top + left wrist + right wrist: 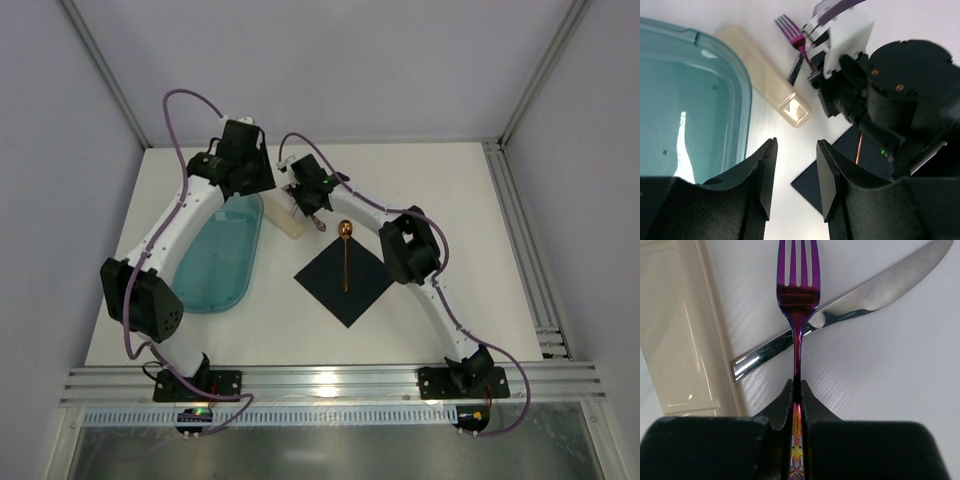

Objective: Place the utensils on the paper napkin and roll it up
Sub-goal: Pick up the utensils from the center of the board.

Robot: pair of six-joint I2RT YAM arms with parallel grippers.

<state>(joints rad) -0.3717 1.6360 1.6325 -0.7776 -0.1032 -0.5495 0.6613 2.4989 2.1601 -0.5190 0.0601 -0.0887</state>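
Observation:
The dark navy paper napkin [344, 282] lies as a diamond at mid-table, and a copper spoon [346, 255] rests on it with its bowl past the far corner. Further back, my right gripper [312, 205] is shut on the handle of a purple fork [797, 300]; in the right wrist view the gripper [797, 385] pinches the fork's neck. Beneath the fork a silver knife [850, 302] lies crosswise on the table. My left gripper [796, 145] hangs open and empty above bare table, between the teal tub and the napkin [847, 145].
A translucent teal plastic tub [222, 255] sits left of the napkin. A cream oblong case [285, 215] lies beside the fork and knife, just left of my right gripper. Both grippers are close together at the back of the table.

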